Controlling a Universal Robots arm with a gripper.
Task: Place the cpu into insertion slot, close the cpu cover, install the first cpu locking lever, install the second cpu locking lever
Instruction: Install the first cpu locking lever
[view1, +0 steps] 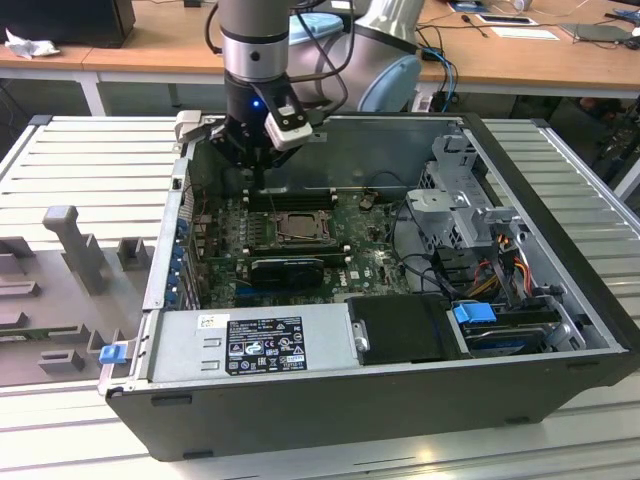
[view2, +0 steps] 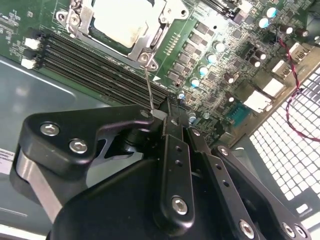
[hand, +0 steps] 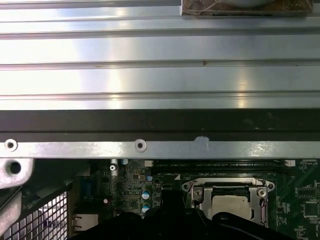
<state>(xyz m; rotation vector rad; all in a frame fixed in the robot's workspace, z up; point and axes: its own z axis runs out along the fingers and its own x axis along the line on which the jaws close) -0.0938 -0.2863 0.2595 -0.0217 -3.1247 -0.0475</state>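
The cpu (view2: 122, 20), a pale square chip, lies in the insertion slot (view1: 268, 238) on the green motherboard inside the open computer case. The silvery cpu cover (view2: 145, 44) lies flat around it as a frame. A thin wire locking lever (view2: 148, 85) rises from the socket's corner up to my gripper (view2: 162, 116), which is shut on the lever's tip. In the exterior view my gripper (view1: 258, 185) hangs just behind the socket, near the case's back wall. The first wrist view shows the cpu (hand: 231, 202) framed by the cover (hand: 197, 195).
Long black memory slots (view2: 95, 65) run beside the socket. A black ribbed card (view1: 288, 268) lies in front of it. The power supply (view1: 255, 340), drive cage (view1: 460, 200) and cables (view1: 500, 260) crowd the case. A grey fixture (view1: 70, 250) stands on the exterior view's left.
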